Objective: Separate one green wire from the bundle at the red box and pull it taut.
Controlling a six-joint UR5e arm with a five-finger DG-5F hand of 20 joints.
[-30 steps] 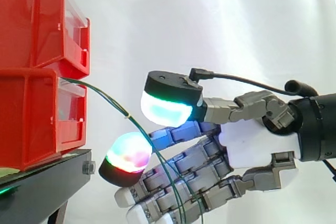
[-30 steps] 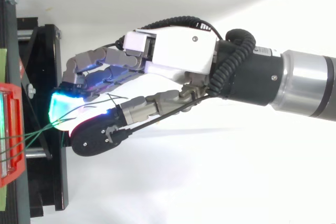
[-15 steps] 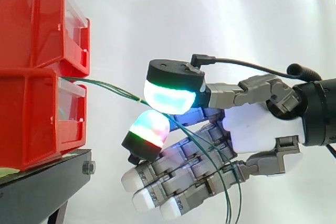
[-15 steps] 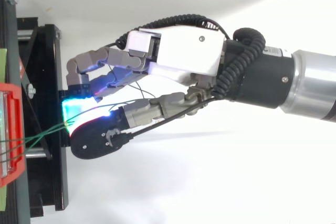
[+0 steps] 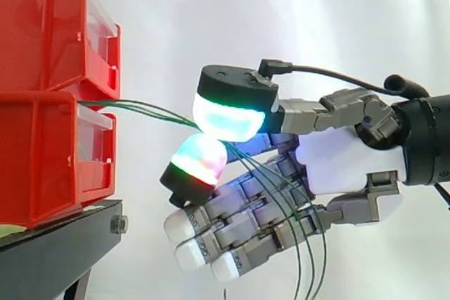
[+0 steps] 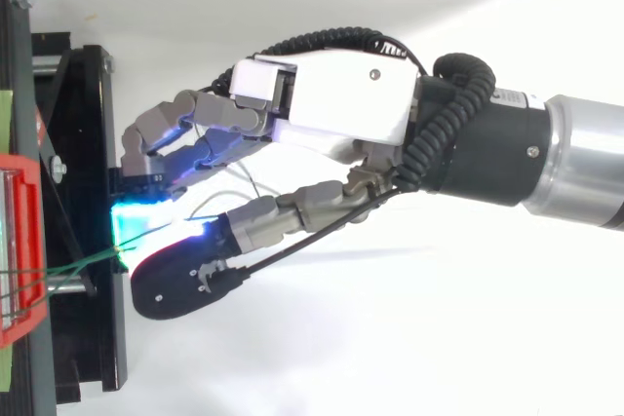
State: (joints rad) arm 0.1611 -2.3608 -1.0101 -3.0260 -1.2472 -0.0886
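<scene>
Several thin green wires (image 5: pixel 151 110) run out of the lower red box (image 5: pixel 53 156) toward the right. They pass between the thumb pad and a finger pad of my hand (image 5: pixel 344 170), which pinches them there. Past the pinch the wires (image 5: pixel 295 244) hang down in front of the curled fingers (image 5: pixel 232 233). From above, the wires (image 6: pixel 73 265) leave the red box (image 6: pixel 19 241) and meet at the glowing pads of the hand (image 6: pixel 331 99). I cannot tell whether one wire is apart from the others inside the pinch.
A second red box (image 5: pixel 49 26) is stacked on the lower one. Both rest on a black stand (image 5: pixel 56 251), whose frame (image 6: pixel 83 211) lies just left of the fingertips. A white curtain hangs behind.
The thumb and a finger have closed together on the wires and risen. The wires, sagging a second ago, now run nearly level from the box. The hand has drawn slightly right.
</scene>
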